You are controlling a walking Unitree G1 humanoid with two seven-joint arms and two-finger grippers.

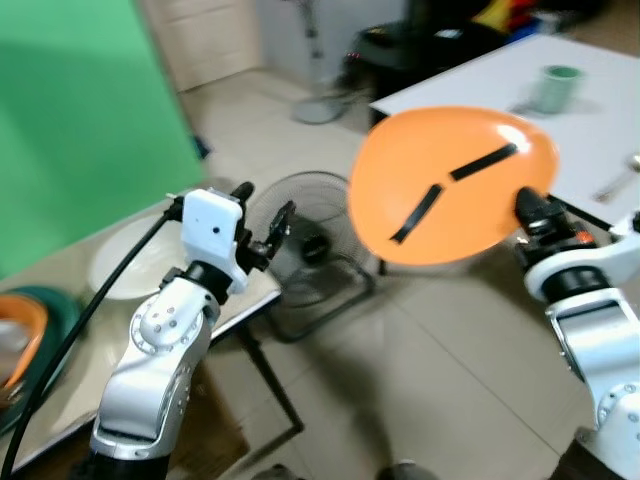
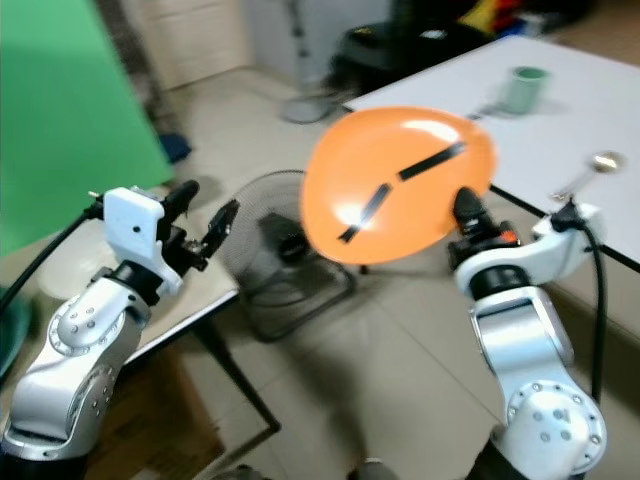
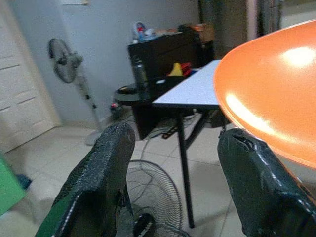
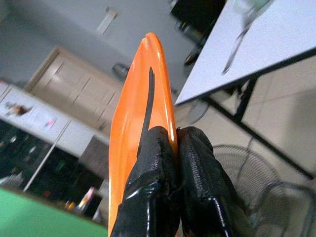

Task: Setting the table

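Observation:
An orange plate with two black tape strips hangs in the air over the floor, tilted up toward me. My right gripper is shut on its right rim, and the right wrist view shows both fingers pinching the plate edge-on. My left gripper is open and holds nothing; it is raised over the edge of the left counter. The white table at the far right carries a green cup and a spoon.
A floor fan lies on the tiles between the counter and the white table. The left counter holds a white bowl and a green bowl. A standing fan and dark furniture stand behind.

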